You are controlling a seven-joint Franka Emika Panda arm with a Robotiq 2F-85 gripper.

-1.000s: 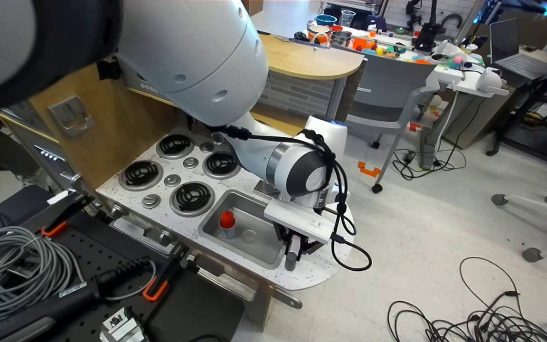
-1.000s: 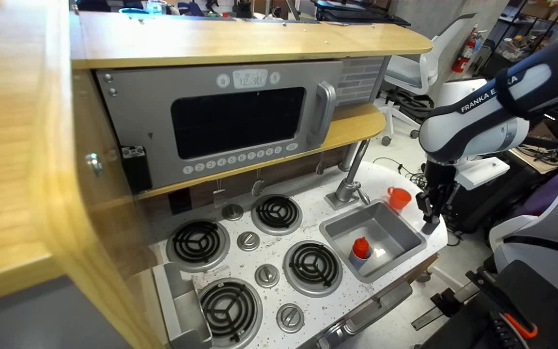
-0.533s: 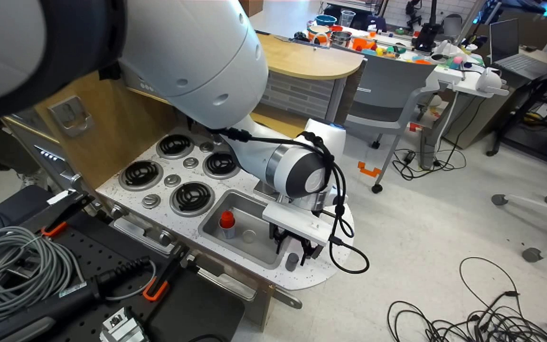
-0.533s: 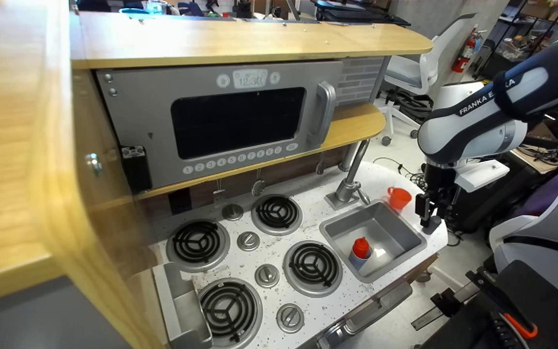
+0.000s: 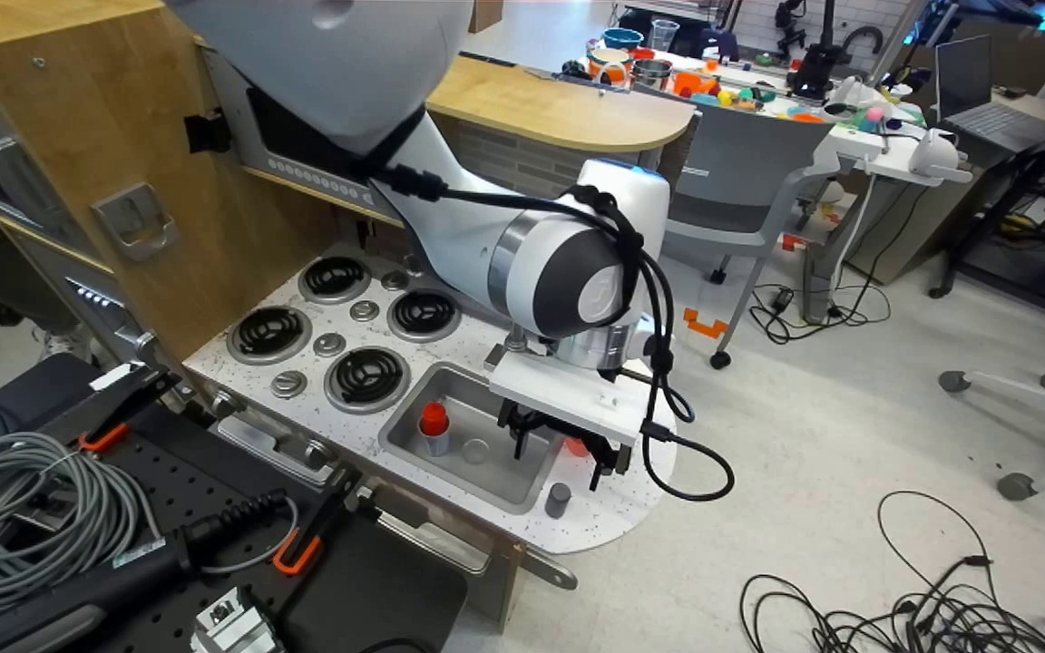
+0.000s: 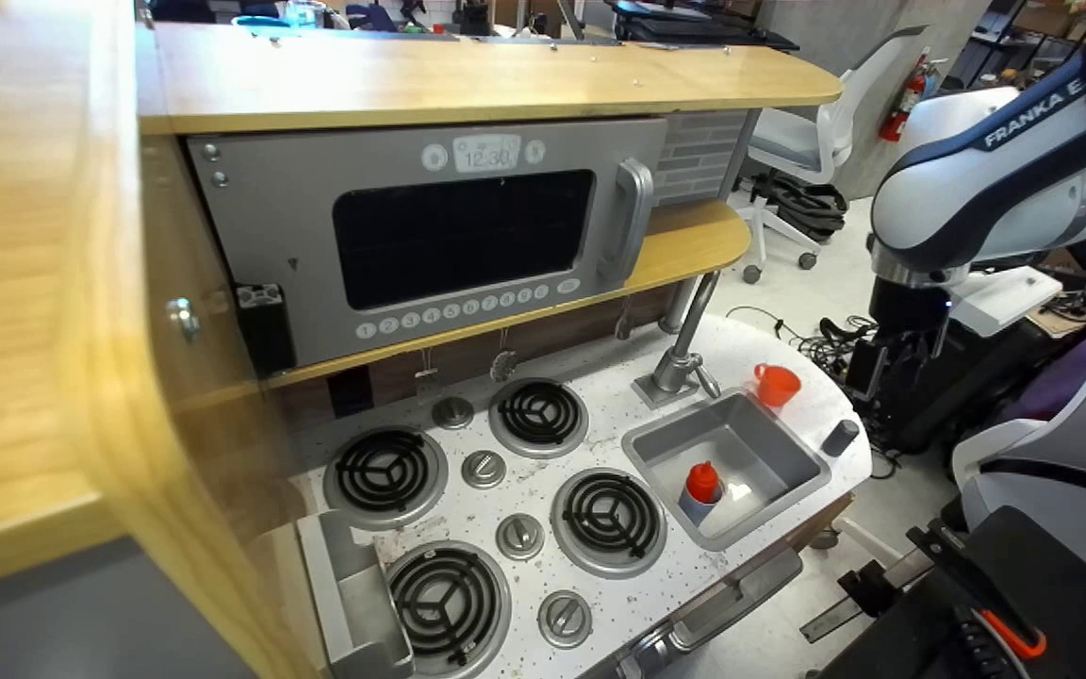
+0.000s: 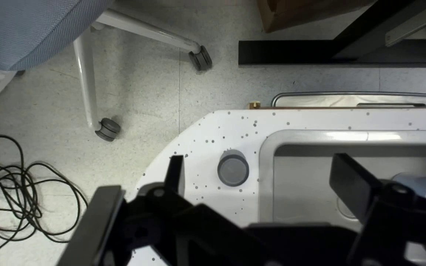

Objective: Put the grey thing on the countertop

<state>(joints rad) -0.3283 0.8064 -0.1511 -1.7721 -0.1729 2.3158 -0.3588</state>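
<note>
The grey thing (image 7: 233,170), a small dark cylinder, stands by itself on the white speckled countertop (image 7: 205,142). It sits between the sink's end and the rounded edge, and also shows as a grey thing (image 5: 558,501) (image 6: 840,438) in both exterior views. My gripper (image 7: 259,160) is wide open above the countertop, apart from it. In the wrist view one finger (image 7: 176,171) lies over the white top and another finger (image 7: 353,184) over the sink. Nothing is held between them. In an exterior view the gripper (image 5: 557,464) hangs above and behind the grey thing.
The recessed sink (image 6: 642,443) holds a small cup with a red-topped item (image 6: 701,483). An orange-red mug (image 6: 776,385) stands behind the sink's corner, near the faucet (image 6: 684,344). Burners (image 6: 609,521) cover the countertop's other end. A shelf (image 6: 694,247) juts out above.
The jaws were shut on the grey thing at the countertop and have opened. The gripper has then risen away, leaving the grey thing standing where it was let go.
</note>
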